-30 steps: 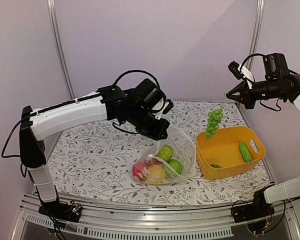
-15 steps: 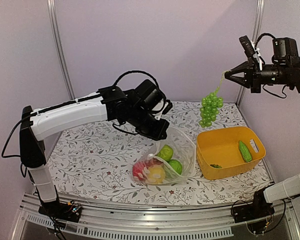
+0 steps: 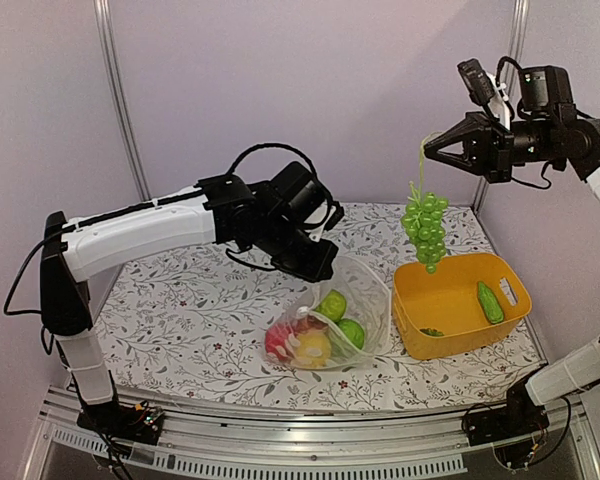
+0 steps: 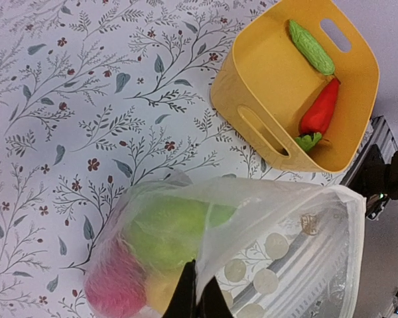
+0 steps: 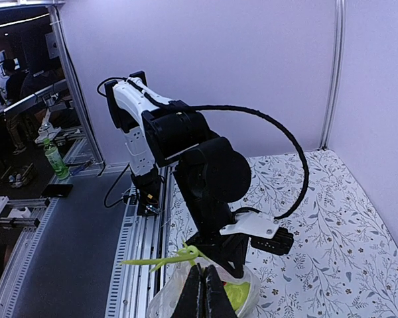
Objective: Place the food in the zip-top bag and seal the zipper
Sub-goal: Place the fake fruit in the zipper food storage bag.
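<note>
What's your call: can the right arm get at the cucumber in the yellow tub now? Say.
Probably not yet. Its fingers are shut on the stem of the grape bunch, held high by the yellow tub. The cucumber lies uncovered there; nothing else blocks it.

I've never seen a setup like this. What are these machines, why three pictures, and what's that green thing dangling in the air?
These are two robot arms bolted to the near edge of a table. The wide picture comes from a fixed camera above and behind them; the other two come from a small camera on each wrist, looking where that arm reaches. The left arm's fingers are shut on the rim of a clear plastic bag, holding its mouth up. Inside lie toy fruits: green balls, a yellow ball, a red ball. The right arm's fingers are shut on the stem of a toy bunch of green grapes, dangling in the air near a yellow tub. In the tub lie a green cucumber and a red pepper.
</note>
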Robot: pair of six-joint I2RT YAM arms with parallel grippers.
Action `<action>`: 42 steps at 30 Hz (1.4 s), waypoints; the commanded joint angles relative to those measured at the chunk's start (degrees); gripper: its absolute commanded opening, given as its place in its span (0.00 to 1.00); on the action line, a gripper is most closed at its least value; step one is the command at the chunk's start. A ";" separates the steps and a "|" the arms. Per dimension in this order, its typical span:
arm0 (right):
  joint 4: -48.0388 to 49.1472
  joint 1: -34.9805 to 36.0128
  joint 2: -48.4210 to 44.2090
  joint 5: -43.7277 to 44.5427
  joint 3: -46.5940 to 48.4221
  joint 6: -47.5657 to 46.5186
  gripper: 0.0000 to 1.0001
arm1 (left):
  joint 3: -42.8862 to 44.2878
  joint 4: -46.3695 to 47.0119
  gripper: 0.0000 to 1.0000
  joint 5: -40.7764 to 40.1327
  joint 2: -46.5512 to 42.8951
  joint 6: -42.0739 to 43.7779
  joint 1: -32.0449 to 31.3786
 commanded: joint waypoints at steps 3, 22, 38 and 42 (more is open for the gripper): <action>2.32 6.27 1.91 0.13 -1.44 1.76 0.00 | -1.26 0.98 0.00 -0.05 1.54 -0.29 0.44; 6.41 13.82 4.92 6.82 -15.83 -2.44 0.00 | -4.13 1.07 0.00 -0.67 -1.01 -0.56 1.60; 7.89 23.81 10.93 17.91 -15.23 -2.50 0.00 | -4.49 1.56 0.00 -0.31 -1.79 -0.35 2.08; 7.69 23.83 10.70 21.86 -16.64 -2.32 0.00 | -4.92 1.56 0.00 -0.33 -1.96 -0.40 2.01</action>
